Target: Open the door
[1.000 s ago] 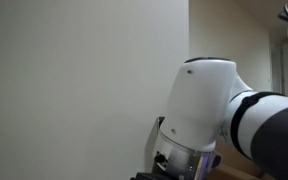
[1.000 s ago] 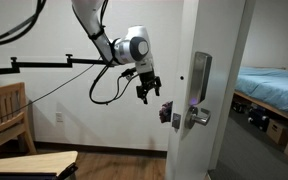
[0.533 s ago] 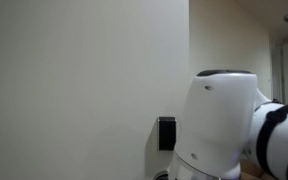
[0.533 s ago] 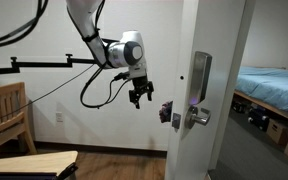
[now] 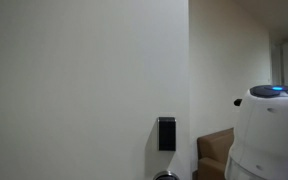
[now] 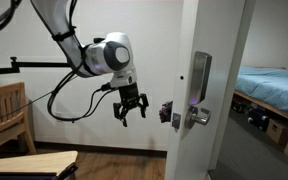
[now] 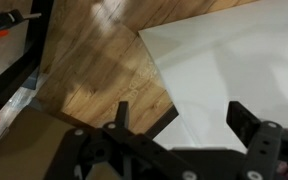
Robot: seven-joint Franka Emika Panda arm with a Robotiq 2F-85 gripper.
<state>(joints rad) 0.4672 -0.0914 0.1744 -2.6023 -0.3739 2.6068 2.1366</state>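
The door [image 6: 184, 50] stands ajar, seen edge-on, with a silver lock plate [image 6: 200, 75] and a silver lever handle [image 6: 198, 118]. Its off-white face [image 5: 84, 80] carries a small black electronic lock [image 5: 166, 133]. My gripper [image 6: 130, 108] hangs open and empty to the left of the door's edge, a short gap away from it and touching nothing. In the wrist view my gripper [image 7: 184, 120] shows its two black fingers [image 7: 122, 115] spread over a wooden floor [image 7: 94, 70] and a white flat surface [image 7: 234, 60]. I cannot tell whether that surface is door or wall.
The white arm [image 5: 264, 130] fills the lower right in an exterior view. A wooden chair [image 6: 2, 112] and a table corner [image 6: 34, 165] stand at the left. A black rail [image 6: 24, 65] and cables run along the wall. A bed [image 6: 276, 85] lies beyond the doorway.
The arm has swung away from the door's edge and a little lower. It has slid off the door's face, uncovering the black lock. The gripper has stayed open.
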